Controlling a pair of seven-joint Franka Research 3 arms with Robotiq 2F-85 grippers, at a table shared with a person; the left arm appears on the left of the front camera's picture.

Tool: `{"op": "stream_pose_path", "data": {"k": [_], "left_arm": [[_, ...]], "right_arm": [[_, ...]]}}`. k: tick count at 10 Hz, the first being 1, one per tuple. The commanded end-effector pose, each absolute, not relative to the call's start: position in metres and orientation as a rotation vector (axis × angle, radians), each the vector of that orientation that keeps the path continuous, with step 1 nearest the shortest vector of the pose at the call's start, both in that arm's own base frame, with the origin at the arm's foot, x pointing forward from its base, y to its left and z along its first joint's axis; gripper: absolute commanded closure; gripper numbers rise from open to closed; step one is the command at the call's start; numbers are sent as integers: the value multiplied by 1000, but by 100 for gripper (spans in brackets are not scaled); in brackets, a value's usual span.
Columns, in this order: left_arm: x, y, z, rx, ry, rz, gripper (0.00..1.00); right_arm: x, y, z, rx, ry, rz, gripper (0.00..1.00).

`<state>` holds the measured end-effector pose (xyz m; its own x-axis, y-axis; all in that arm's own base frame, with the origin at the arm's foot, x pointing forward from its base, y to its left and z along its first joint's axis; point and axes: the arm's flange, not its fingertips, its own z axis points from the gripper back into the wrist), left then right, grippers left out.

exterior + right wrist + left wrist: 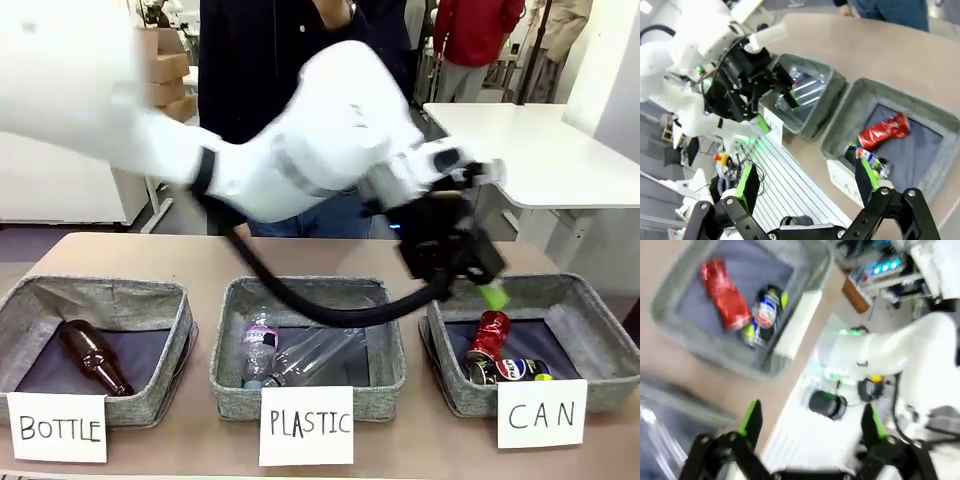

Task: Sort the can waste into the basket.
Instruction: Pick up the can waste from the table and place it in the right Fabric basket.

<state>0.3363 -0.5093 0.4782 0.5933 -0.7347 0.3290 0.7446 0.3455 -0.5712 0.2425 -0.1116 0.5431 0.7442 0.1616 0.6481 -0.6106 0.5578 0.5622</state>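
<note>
— Where are the cans?
— The red can (489, 335) and Pepsi can (511, 371) lie touching in the CAN basket (585, 305), far right.
— The grippers?
— Left gripper (811, 419) is spread, empty, above the basket's left rim, likely after a drop; right gripper (805, 179) is spread too.

White card (58, 427) on the left bin reads "BOTTLE"; the middle card (306, 424) says "PLASTIC"; the right card (541, 414) says "CAN"; Pepsi logo shows on the dark can (510, 371).
</note>
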Motion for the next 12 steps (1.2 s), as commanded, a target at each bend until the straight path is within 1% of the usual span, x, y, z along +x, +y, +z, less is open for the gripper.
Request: {"op": "stream_pose_path", "data": {"k": [1,2,3,4,5,6,7,8,9,10,11,12], "left_arm": [[300,-405,497,-830,-95,-730,0],[303,-361,508,-883,-192,-598,0],[306,-324,516,-1005,-176,-530,0],[315,-288,522,-1064,-219,-457,0],[322,-256,524,-1186,-192,-435,0],[332,-218,522,-1201,-214,-280,0],[333,-182,517,-1354,-175,-318,0],[330,-143,504,-1374,-188,-202,0],[321,-114,493,-1419,-215,-158,0],[314,-91,481,-1444,-231,-125,0],[313,-79,468,-1434,-182,-102,0],[339,-103,499,-1403,-195,-141,0]], "right_arm": [[291,-59,542,930,-542,616,0],[307,-18,541,976,-487,704,0],[319,23,540,1061,-445,755,0],[322,68,539,1188,-419,744,0],[320,101,538,1299,-406,658,0],[320,126,537,1313,-370,452,0],[323,136,533,1268,-312,269,0],[332,129,529,1222,-276,112,0],[341,113,524,1163,-300,-8,0],[348,92,517,1116,-318,-67,0],[356,71,510,1117,-320,-126,0],[351,102,517,1144,-328,25,0]]}}
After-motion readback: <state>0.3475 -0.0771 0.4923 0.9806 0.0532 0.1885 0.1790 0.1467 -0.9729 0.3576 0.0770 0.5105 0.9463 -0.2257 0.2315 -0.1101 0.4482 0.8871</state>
